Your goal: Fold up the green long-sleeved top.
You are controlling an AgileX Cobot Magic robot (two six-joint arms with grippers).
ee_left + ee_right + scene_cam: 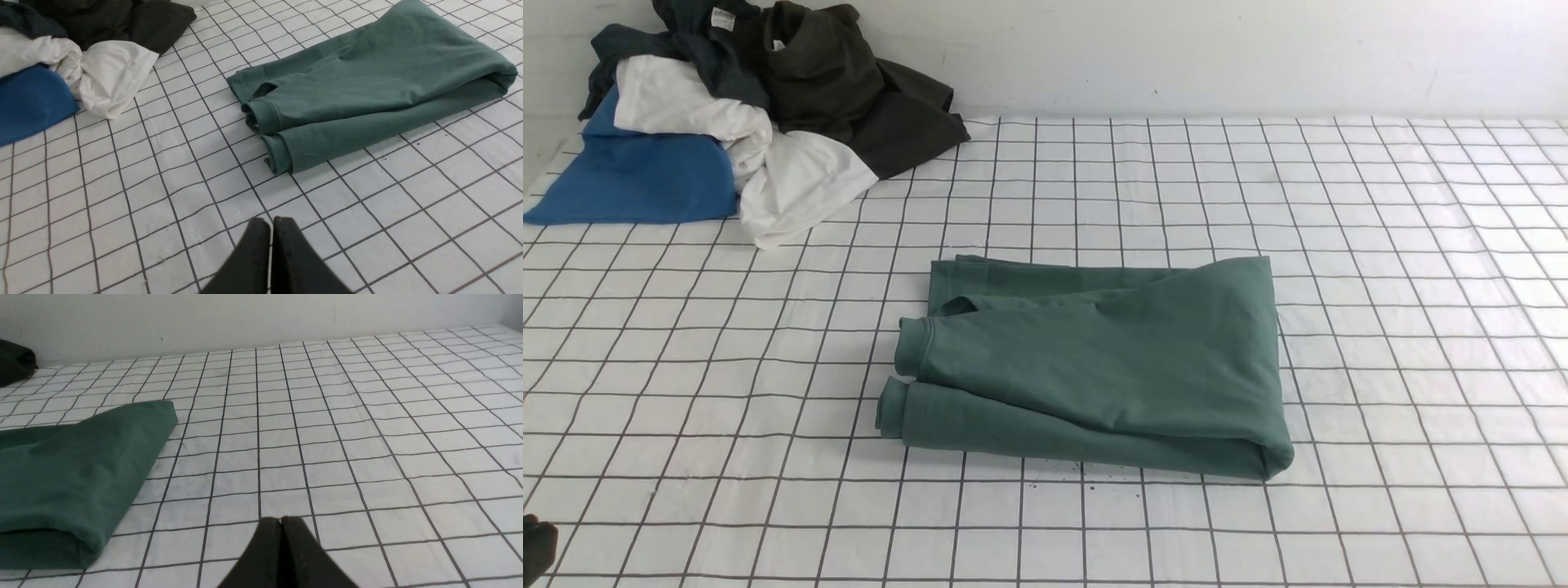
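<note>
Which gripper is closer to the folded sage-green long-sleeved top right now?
Hard to tell; neither touches the folded sage-green long-sleeved top. The left gripper, shut, sits off its cuffed end; the right gripper, shut, sits off its opposite folded end.

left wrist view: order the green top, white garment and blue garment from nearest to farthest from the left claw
1. green long-sleeved top, folded, centre of the table, nearest the left claw
2. white garment, front of the pile
3. blue garment, pile's outer edge; close to the white one, hard to rank
</note>
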